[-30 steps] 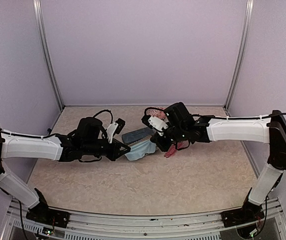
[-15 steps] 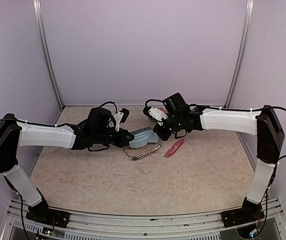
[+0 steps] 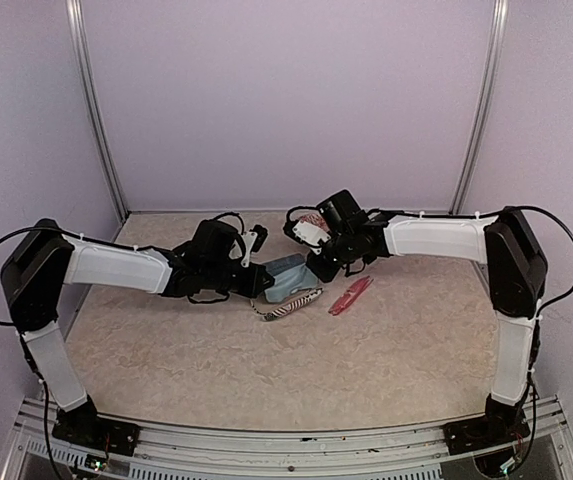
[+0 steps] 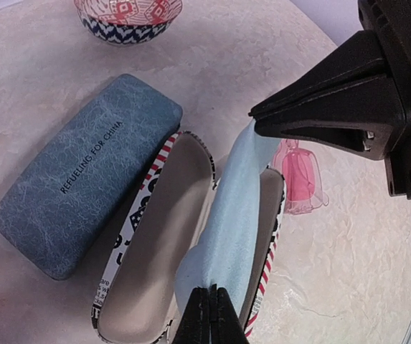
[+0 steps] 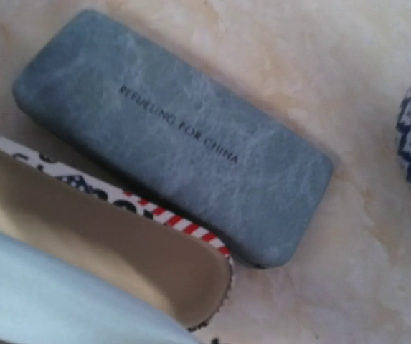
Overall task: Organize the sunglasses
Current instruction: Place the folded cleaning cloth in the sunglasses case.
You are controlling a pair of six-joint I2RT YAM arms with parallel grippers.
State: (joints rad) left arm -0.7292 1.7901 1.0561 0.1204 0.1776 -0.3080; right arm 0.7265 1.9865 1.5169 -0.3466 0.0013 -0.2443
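Looks every bit a robotics lab test booth: walled by plain lilac panels [image 3: 286, 100], framed with bare aluminium corner posts [image 3: 97, 110], floored with a beige marble-patterned tabletop [image 3: 286, 370], and fitted with two white-and-black robot arms [image 3: 116, 268] mounted on a metal rail [image 3: 296, 440] along the near edge.
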